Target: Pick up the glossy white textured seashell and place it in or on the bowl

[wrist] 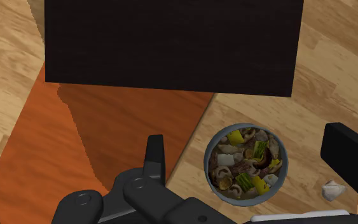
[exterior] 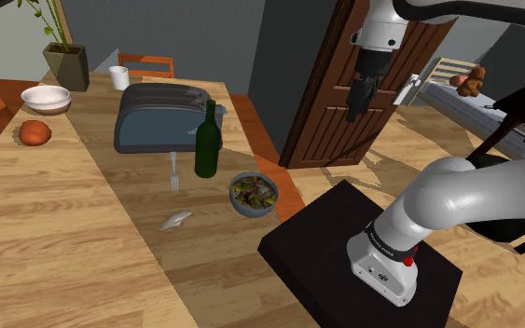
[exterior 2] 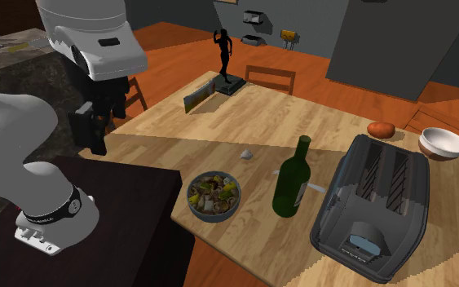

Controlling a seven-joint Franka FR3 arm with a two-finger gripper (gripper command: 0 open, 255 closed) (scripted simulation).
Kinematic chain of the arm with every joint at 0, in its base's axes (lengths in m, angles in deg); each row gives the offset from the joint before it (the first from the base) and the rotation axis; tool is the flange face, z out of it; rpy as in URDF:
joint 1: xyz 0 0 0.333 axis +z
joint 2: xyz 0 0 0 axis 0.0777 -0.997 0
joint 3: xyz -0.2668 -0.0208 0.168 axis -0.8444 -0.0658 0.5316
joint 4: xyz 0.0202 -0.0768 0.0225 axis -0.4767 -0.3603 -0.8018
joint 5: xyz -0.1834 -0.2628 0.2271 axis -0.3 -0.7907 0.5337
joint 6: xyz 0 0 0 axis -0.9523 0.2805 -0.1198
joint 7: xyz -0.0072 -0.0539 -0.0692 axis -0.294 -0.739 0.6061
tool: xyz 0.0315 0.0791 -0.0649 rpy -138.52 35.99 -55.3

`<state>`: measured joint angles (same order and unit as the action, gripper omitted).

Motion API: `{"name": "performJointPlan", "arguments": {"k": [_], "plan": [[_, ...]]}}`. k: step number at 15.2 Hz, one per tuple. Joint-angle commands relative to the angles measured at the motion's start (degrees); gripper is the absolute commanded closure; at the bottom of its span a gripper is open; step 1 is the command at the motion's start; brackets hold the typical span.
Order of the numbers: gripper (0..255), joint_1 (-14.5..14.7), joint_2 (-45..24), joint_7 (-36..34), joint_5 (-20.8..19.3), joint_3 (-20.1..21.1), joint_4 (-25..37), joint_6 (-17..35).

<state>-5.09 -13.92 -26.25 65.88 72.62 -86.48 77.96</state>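
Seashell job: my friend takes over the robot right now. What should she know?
Gripper: open, empty, high up near the edge of the table.
Seashell: lying untouched on the table, near the food-filled bowl, not touching it.
A white bowl sits farther off, past the toaster.
Done: nothing yet.
Left: come down, grasp the seashell, lift it, set it in the bowl.

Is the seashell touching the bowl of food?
Apart. The shoulder view shows bare table between the seashell and the bowl of food.
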Motion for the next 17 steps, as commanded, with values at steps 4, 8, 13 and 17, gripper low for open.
{"name": "performJointPlan", "arguments": {"k": [4,8,13,17], "plan": [[0,1.6,-3.2,-0.7,1.3,2.4,-1.8,5.6],[0,3.6,-8.5,-1.8,2.8,5.7,-3.1,13.1],[0,5.8,-16.6,-3.2,3.7,9.8,-3.1,22.4],[0,7.1,-24.1,-4.9,3.3,13.1,-1.8,29.3]]}}
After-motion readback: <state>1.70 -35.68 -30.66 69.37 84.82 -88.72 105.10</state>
